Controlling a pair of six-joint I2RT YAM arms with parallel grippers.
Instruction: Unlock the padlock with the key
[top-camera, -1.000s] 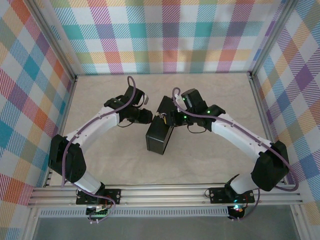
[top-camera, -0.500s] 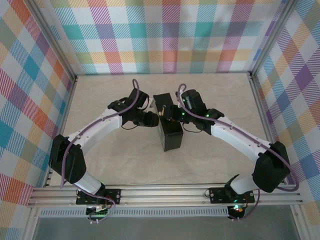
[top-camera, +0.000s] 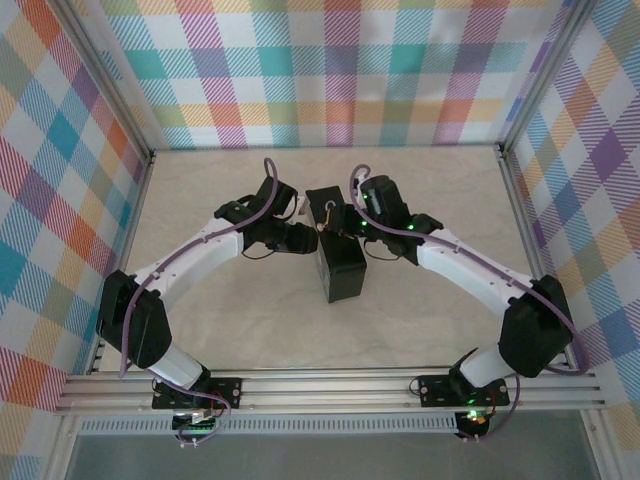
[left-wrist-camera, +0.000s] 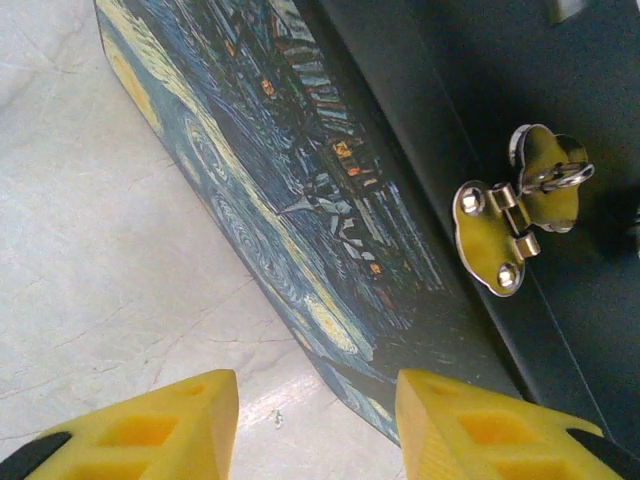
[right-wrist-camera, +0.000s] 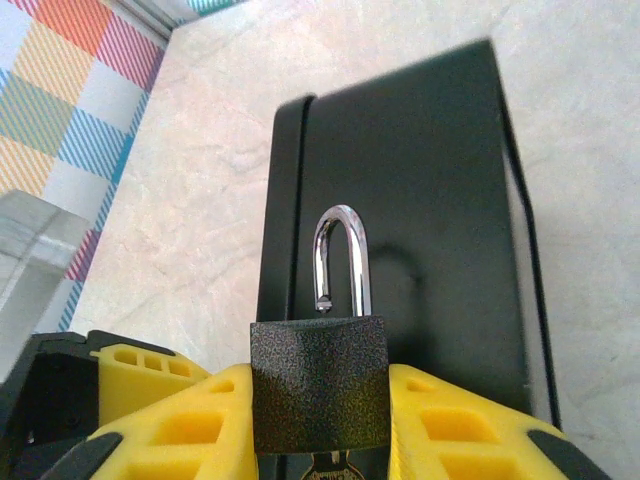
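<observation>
Padlock (right-wrist-camera: 316, 395) sits clamped between the right gripper's (right-wrist-camera: 320, 432) yellow fingers (right-wrist-camera: 180, 430), shackle (right-wrist-camera: 341, 250) up with one leg free, just by the black box (right-wrist-camera: 420, 190); left gripper (left-wrist-camera: 318, 405) hangs with jaws apart beside the box's painted lid (left-wrist-camera: 290, 200) and hasp (left-wrist-camera: 500, 235).

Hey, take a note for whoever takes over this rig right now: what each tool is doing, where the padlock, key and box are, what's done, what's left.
The left tool is open and empty, beside the painted lid of the black box.
The right tool is shut on the padlock, its shackle pointing up.
One shackle leg sits out of the body, so it looks unlocked; the hasp on the box is bare.
The key is probably the metal sliver under the padlock, mostly hidden.
Left: confirm the shackle swings free.
</observation>
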